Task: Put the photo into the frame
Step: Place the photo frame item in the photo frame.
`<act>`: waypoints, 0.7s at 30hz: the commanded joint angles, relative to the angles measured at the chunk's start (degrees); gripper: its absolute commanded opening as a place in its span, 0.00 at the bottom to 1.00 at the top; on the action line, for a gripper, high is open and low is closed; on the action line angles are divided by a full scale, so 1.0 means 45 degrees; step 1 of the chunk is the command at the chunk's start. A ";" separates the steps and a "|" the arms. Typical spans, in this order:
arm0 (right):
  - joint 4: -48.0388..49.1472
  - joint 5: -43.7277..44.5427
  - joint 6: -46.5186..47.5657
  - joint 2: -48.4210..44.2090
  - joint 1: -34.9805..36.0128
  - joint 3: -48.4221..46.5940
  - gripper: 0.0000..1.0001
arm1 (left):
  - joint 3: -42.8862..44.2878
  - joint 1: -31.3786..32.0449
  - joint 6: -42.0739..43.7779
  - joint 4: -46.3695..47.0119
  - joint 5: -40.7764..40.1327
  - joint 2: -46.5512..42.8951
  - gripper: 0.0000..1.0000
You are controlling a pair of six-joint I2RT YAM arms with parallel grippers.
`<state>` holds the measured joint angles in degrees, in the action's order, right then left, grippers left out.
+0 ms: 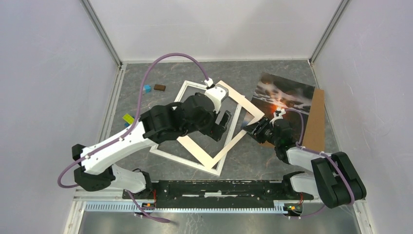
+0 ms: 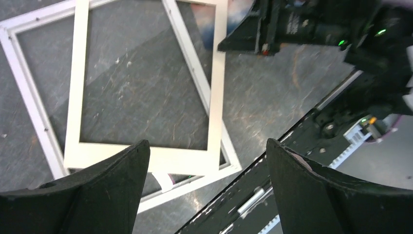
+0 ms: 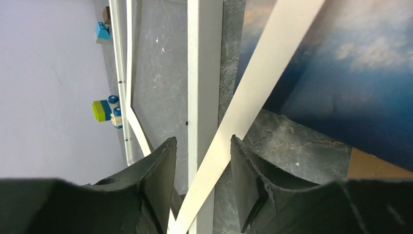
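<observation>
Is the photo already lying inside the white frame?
No; in the top view the photo lies on the brown backing board at the right, outside the frame.

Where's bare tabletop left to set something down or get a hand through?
Free: far strip between thin white picture frame and back wall; near patch between cream cardboard mat and right arm. Crowded: centre overlap, small blocks left, landscape photo on brown board right.
</observation>
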<state>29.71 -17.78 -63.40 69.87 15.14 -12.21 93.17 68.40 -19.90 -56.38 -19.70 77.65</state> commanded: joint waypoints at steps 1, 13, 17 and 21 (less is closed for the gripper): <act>0.1658 -0.0200 0.0400 0.0846 -0.0032 -0.0228 0.51 | 0.0064 -0.0350 0.1354 0.2115 0.1153 -0.0566 0.95; 0.1801 0.0233 0.0043 0.1596 0.0178 -0.0204 0.62 | -0.1325 -0.0939 0.3482 0.5066 0.0720 -0.1399 0.97; 0.1488 0.0536 0.0172 0.1068 0.0191 0.0196 0.66 | -0.2262 -0.0967 0.3865 0.5669 0.0531 -0.1829 0.97; 0.1849 0.0317 -0.0001 0.1294 0.0337 0.0246 0.65 | -0.3496 -0.0978 0.4224 0.6550 -0.0241 -0.2445 0.97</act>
<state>36.47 -16.91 -63.22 75.79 15.84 -11.79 81.14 64.20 -5.52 -33.93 -17.19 70.17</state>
